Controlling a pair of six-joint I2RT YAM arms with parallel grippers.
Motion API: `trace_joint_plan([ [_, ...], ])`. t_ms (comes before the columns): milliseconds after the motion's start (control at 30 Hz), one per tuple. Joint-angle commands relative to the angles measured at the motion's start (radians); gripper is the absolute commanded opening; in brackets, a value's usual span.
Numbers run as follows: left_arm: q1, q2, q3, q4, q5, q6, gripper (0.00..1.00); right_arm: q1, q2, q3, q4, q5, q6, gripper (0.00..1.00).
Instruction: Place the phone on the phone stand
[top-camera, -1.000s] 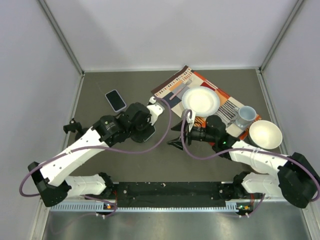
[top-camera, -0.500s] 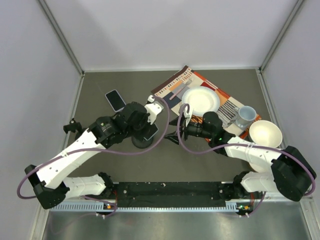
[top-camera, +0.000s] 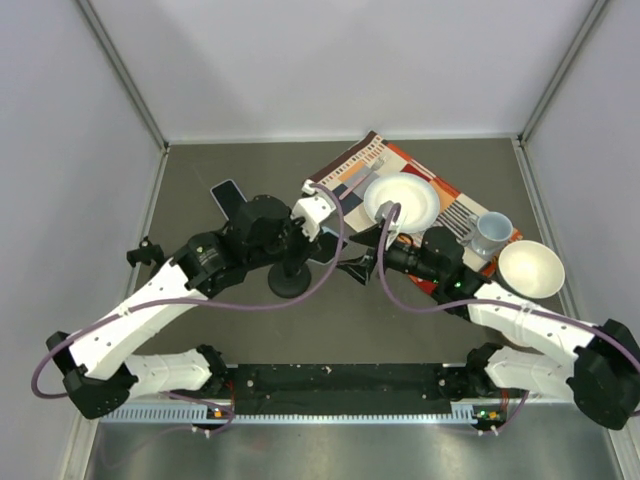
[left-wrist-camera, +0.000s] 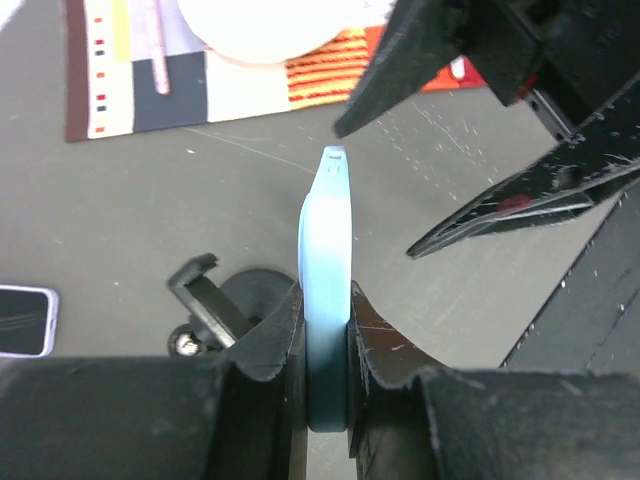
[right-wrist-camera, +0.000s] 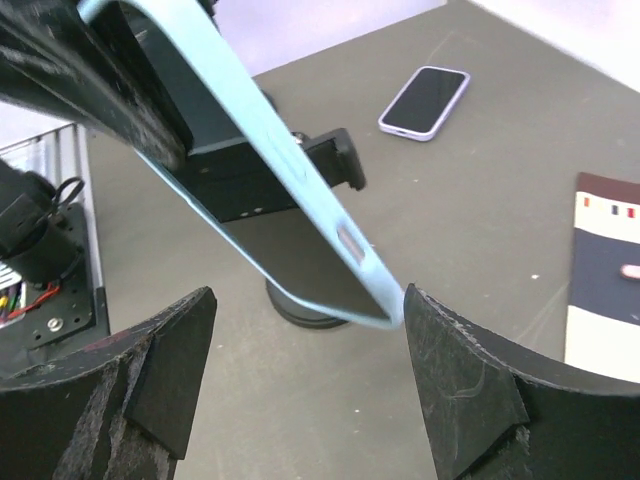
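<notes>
The left claw (left-wrist-camera: 325, 322) is squeezed tight on the thin light-blue phone (left-wrist-camera: 326, 225), held on its edge just above the black round-footed phone stand (left-wrist-camera: 250, 292), which it partly hides, the right claw (right-wrist-camera: 305, 340) gapes wide around the phone's free tip, and a purple-cased phone (right-wrist-camera: 424, 102) lies flat beyond the stand.

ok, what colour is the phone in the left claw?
Light blue phone; the left wrist view shows it best, clamped edge-on in the left claw.
</notes>
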Motion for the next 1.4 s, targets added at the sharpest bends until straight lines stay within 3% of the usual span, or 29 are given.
trace_joint_plan([
  [0,0.001,-0.092,0.153,0.059,-0.196,-0.172,0.00,-0.005,-0.047,0.046,-0.092,0.156,0.005,0.75],
  [133,0.001,-0.161,0.230,-0.094,-0.365,-0.332,0.00,-0.005,0.035,0.107,-0.096,0.138,-0.072,0.66],
  [300,0.001,-0.261,0.275,-0.206,-0.508,-0.435,0.00,0.022,0.175,0.164,0.071,0.039,-0.214,0.49],
  [467,0.001,-0.293,0.324,-0.268,-0.479,-0.444,0.00,0.059,0.322,0.246,0.111,0.008,-0.307,0.45],
  [667,0.001,-0.324,0.287,-0.292,-0.482,-0.461,0.00,0.097,0.387,0.292,0.157,0.054,-0.367,0.45],
  [1367,0.001,-0.387,0.163,-0.239,-0.372,-0.458,0.00,0.113,0.476,0.339,0.154,0.000,-0.419,0.35],
])
